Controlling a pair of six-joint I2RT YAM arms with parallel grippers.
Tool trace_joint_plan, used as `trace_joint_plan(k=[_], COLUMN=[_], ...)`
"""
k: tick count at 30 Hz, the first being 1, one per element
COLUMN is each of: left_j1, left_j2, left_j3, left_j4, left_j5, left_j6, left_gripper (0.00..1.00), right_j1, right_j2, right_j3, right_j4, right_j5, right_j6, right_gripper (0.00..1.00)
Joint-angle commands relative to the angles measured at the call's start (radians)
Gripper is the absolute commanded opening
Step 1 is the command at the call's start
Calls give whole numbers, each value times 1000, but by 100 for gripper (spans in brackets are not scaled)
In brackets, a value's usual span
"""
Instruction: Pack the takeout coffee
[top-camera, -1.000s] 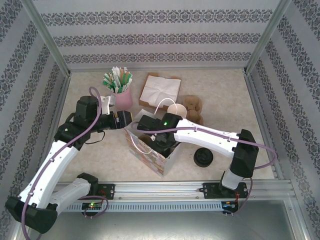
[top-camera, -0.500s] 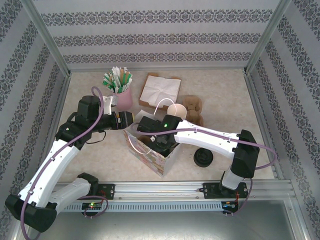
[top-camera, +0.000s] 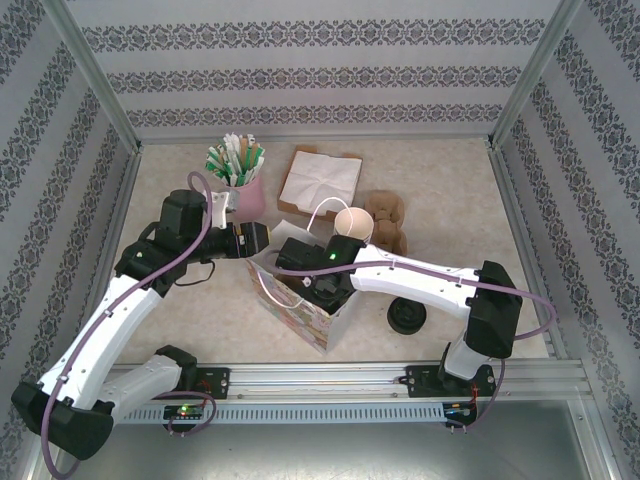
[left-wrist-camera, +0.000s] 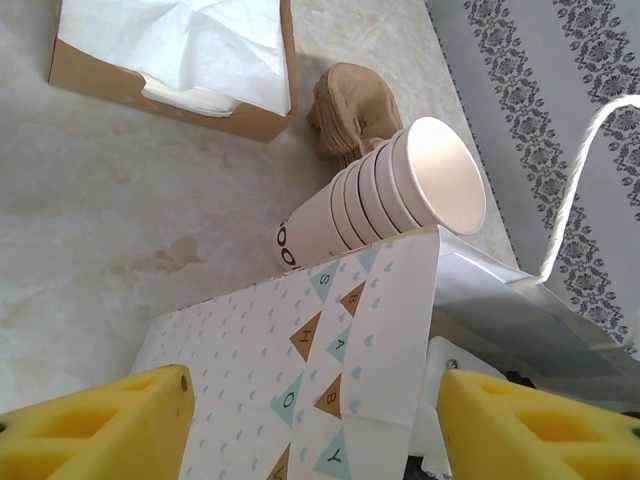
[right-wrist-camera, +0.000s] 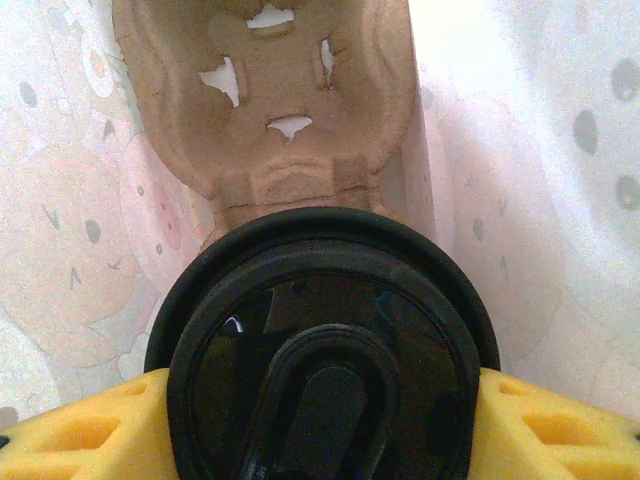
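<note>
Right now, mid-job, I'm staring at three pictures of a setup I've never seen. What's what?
Two robot arms are bolted at a table's near edge. The overhead picture looks down from behind them; the other two come from wrist cameras. The left tool is open around a wall of the patterned paper bag. The right tool is inside that bag, its yellow fingers closed on the black-lidded takeout coffee, near a brown pulp carrier. On the table: a stack of lidless cups, a napkin box, a pink cup of paper-wrapped sticks, loose black lids.
</note>
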Motion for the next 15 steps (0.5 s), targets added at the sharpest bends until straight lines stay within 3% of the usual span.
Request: trace_joint_plan(k=[1, 15], left_j1=[-15, -28], left_j2=[5, 7], left_j3=[34, 47], left_j4=[-29, -41], left_j5=[-20, -39], left_j6=[23, 26], left_gripper=[67, 66], right_j1=[16, 14], right_j2=[110, 61], right_j3=[-108, -50], right_j4=[-108, -96], right_j5=[-1, 16], right_j6=[-3, 7], right_gripper=[54, 55])
